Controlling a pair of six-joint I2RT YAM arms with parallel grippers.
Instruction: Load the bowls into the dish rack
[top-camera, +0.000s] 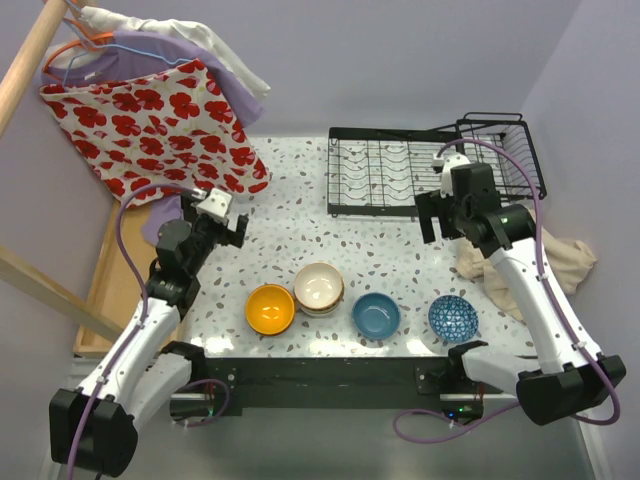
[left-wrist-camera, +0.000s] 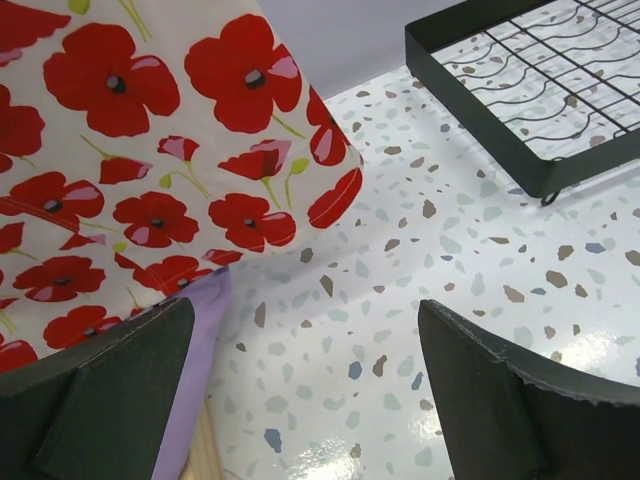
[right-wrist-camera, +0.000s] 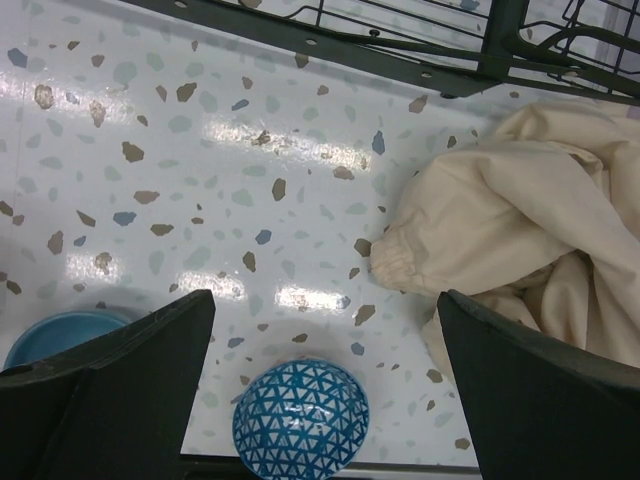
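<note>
Speckled counter (top-camera: 290, 200). Black wire dish rack (top-camera: 385, 180) sits far right with its tines bare and no bowl in it. Poppy-print cloth (top-camera: 160, 120) hangs far left. Cream cloth (top-camera: 565, 258) lies heaped near the rack's right end.

Left hand (top-camera: 222, 232): fingers spread, holding nothing, above the counter beside the poppy cloth. Right hand (top-camera: 445, 222): spread, empty, just before the rack's near edge.

Bowls stand in a row at the near edge, well apart from the rack:
- orange-yellow bowl (top-camera: 270, 308)
- cream bowl (top-camera: 318, 286), seemingly nested on another
- plain blue bowl (top-camera: 376, 316)
- blue-white patterned bowl (top-camera: 453, 319), which lies nearest the right hand

Judgement: glazed ceramic, so stiff, slick and chippable. Pinch the wall at the rim, one finger inside and one outside.
</note>
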